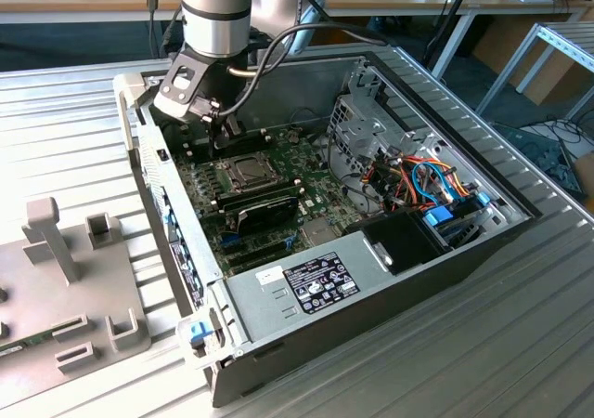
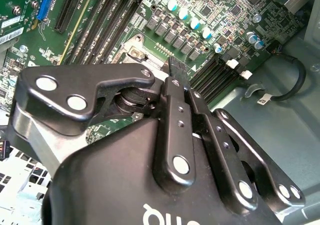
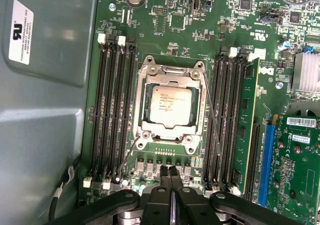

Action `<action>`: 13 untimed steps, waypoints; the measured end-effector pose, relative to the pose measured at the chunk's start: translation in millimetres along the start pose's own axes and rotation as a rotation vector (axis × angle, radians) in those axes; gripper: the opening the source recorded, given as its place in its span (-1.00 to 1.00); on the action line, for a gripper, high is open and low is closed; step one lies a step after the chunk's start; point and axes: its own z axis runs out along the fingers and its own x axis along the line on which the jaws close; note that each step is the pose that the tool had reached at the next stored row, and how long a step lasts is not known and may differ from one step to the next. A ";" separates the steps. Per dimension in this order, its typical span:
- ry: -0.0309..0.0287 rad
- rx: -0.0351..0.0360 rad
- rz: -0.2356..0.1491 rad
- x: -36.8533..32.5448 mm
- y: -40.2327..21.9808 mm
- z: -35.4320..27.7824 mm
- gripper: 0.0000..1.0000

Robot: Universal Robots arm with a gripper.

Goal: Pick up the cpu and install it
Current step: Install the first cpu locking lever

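Exterior view first: the arm (image 1: 215, 9) drops pretty much straight down into the open PC case (image 1: 418, 279). The gripper (image 1: 223, 128) hangs low over the motherboard (image 1: 209, 195), just beside the socket on the side away from the power supply (image 1: 306, 283). The cpu (image 1: 243, 168) sits in the socket, so I'd say the placing part is done.

Second wrist view: the tips point down at the board close to the memory slots (image 2: 215, 70). I can't tell if they touch anything.

First wrist view: the cpu (image 3: 170, 105) lies flat and square inside the socket frame (image 3: 172, 71), with memory slots on either side. Whether the frame is latched, I can't say. The fingers (image 3: 164, 185) are pressed together with nothing between them, just off the frame's edge. My guess is it's parked there to keep the chip clear.
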 end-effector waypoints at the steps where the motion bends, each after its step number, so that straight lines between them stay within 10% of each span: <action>1: 0.0000 0.0000 0.000 0.0 0.0 0.0 -0.79; 13: 0.0027 -0.0035 -0.083 0.0 0.0 0.0 -0.79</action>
